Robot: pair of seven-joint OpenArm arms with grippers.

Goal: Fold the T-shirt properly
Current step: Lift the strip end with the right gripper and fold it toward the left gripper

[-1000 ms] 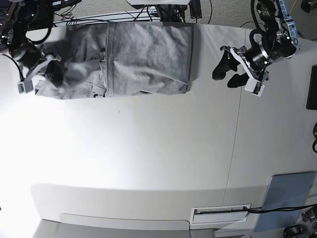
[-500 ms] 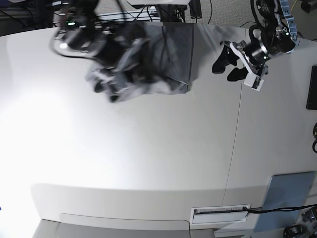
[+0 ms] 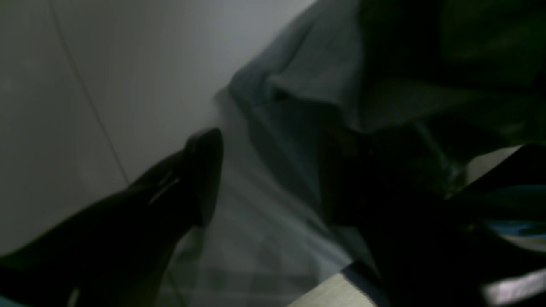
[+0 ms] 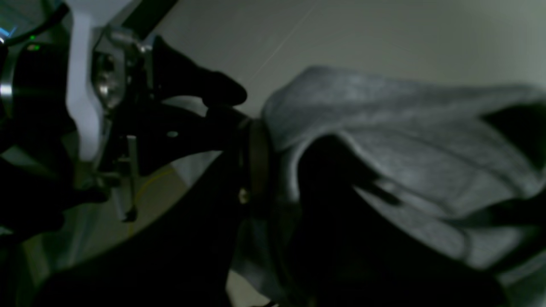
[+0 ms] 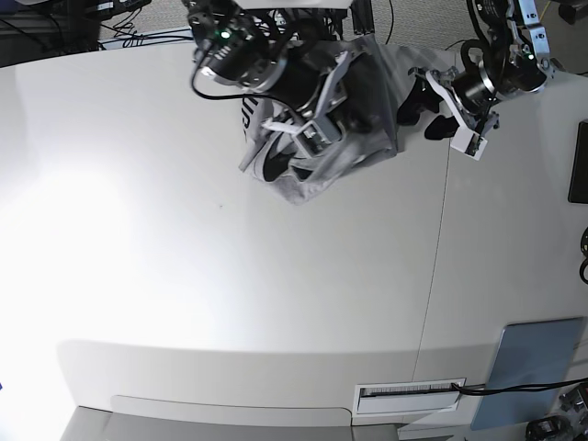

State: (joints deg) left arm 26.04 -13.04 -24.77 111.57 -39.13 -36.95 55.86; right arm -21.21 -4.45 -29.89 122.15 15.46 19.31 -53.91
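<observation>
The heather-grey cotton T-shirt [image 5: 363,96] lies bunched at the white table's [image 5: 276,294] far edge; the right gripper [image 5: 308,138] pinches a raised fold, while the left gripper [image 5: 427,110], fingers spread, sits just beside the cloth's edge

Grey T-shirt [image 5: 367,101], bunched, lifted, table's far edge

White table [image 5: 276,303]; bunched grey T-shirt [image 5: 367,138] on far edge.

Heathered matt cloth T-shirt [image 5: 367,110]; smooth matt table [image 5: 230,276].
</observation>
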